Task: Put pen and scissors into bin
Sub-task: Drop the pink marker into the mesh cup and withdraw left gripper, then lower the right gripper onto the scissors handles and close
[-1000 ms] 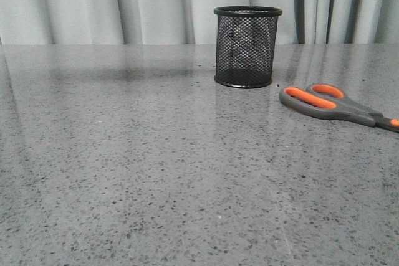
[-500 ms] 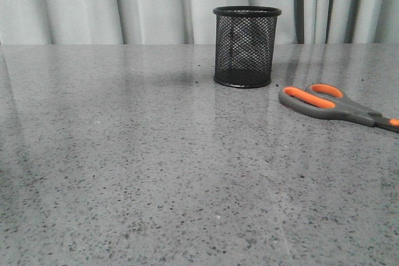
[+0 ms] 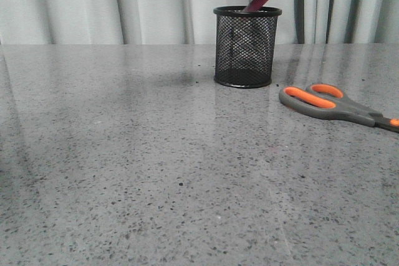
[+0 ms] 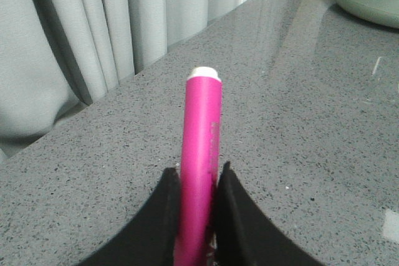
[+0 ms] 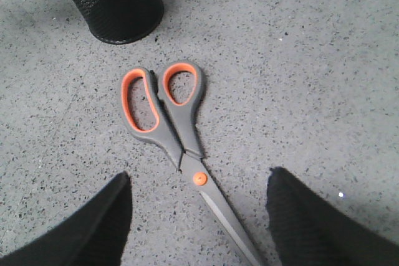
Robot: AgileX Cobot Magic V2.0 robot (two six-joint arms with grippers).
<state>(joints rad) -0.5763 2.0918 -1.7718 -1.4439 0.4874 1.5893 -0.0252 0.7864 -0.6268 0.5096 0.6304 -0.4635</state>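
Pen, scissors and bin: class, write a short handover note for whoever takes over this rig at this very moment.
Left gripper: shut on the pen, which it holds tilted above the bin, lower end dipping inside the rim.
Right gripper: open, holding nothing, above the scissors.
Scissors: flat on the table, closed, to the right of the bin, not touching it.
Bin: upright at the back of the table.
Done: pen picked up and brought to the bin.
Left: release the pen into the bin, then grasp the scissors and put them in too.
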